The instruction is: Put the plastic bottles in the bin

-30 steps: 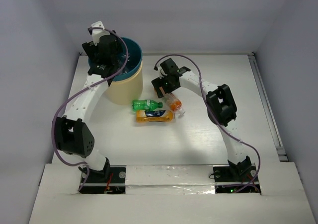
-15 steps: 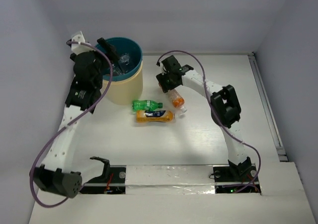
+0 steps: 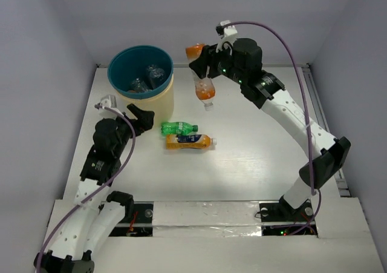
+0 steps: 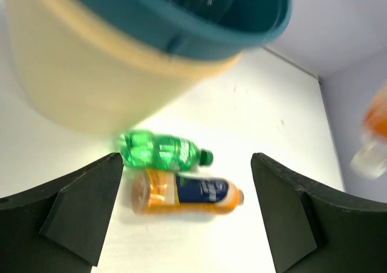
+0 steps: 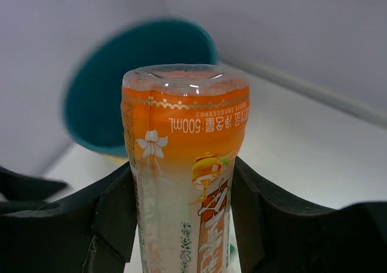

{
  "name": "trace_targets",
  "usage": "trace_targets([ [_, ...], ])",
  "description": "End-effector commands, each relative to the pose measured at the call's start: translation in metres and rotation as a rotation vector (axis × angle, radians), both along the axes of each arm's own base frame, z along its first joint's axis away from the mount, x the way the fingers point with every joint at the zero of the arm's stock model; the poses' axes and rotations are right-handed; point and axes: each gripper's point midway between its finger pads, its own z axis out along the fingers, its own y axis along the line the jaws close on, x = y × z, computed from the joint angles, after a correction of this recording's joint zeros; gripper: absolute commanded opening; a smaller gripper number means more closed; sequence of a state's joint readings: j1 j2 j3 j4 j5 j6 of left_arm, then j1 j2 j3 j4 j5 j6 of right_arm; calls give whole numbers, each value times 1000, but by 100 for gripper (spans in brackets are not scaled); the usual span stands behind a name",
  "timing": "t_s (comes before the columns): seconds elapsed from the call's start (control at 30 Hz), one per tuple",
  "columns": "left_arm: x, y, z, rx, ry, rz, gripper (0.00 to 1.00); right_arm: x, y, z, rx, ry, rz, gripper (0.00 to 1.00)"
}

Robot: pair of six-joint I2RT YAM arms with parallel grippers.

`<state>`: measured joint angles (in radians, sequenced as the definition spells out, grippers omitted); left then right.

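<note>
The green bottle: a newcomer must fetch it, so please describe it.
Find the teal-rimmed bin at the table's far left. Beside its cream wall two bottles lie on their sides. Take the green one nearer the bin; its neighbour is orange, dark-labelled.

The right end effector (image 3: 202, 68) hangs in the air beside the bin (image 3: 160, 103), gripping an orange bottle (image 3: 205, 91) across its middle — cap end down, clear of the bench (image 3: 254, 158). Clear bottles (image 3: 150, 78) lie inside the bin. A green bottle (image 3: 178, 128) and a dark-labelled orange bottle (image 3: 188, 141) lie side by side on the bench — the left end effector (image 3: 139, 118), jaws apart, sits just left of them.
</note>
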<state>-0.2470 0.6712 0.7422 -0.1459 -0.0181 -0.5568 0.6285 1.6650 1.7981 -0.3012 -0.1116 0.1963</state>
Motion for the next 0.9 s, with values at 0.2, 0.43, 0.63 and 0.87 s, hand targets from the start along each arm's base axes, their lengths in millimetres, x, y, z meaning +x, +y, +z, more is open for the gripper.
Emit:
trace_targets([
  [0.2, -33, -40, -83, -256, 164, -145, 84, -7, 61, 160, 630, -222, 126, 53],
  [0.43, -51, -64, -109, -322, 198, -176, 86, 47, 89, 179, 845, -261, -26, 54],
  [0.63, -60, -78, -132, -368, 235, -189, 91, 77, 124, 136, 760, -302, -122, 65],
  [0.87, -61, -93, -158, -334, 306, -182, 99, 65, 134, 123, 632, -341, -94, 98],
])
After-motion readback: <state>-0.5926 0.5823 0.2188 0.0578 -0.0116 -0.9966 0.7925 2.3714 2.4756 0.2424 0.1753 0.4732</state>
